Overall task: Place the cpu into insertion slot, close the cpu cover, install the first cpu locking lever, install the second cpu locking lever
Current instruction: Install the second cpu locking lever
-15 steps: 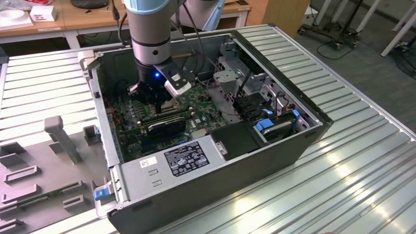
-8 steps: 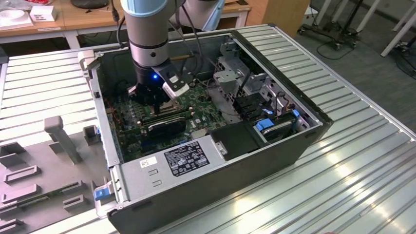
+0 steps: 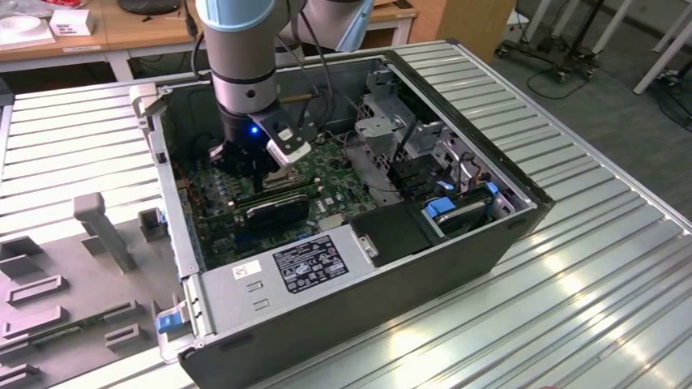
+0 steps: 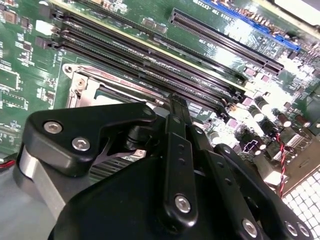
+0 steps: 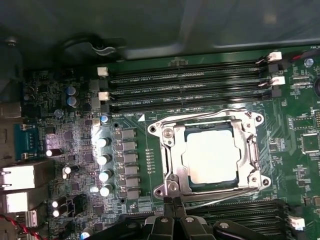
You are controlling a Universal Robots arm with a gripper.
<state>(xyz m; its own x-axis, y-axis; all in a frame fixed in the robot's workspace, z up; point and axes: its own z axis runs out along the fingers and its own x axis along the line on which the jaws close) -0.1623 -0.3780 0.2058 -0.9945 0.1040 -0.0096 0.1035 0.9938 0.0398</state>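
The hand point(image 5: 172, 204) has its fingers pressed together, holding nothing, at the near edge of the cover point(image 5: 252, 150). The cover lies closed over the chip point(image 5: 210, 154) in its socket point(image 5: 167, 132). Beyond are long black memory slots point(image 5: 185, 80).

We see an open computer case point(image 3: 454, 267) lying on a ribbed metal table point(image 3: 605, 267), with a green motherboard point(image 5: 65, 140) inside. Long black memory slots point(image 5: 185, 90) run beside the socket, and silver capacitors point(image 5: 104, 159) stand in a row. A grey foam tray point(image 3: 65, 284) sits at the exterior view's left.
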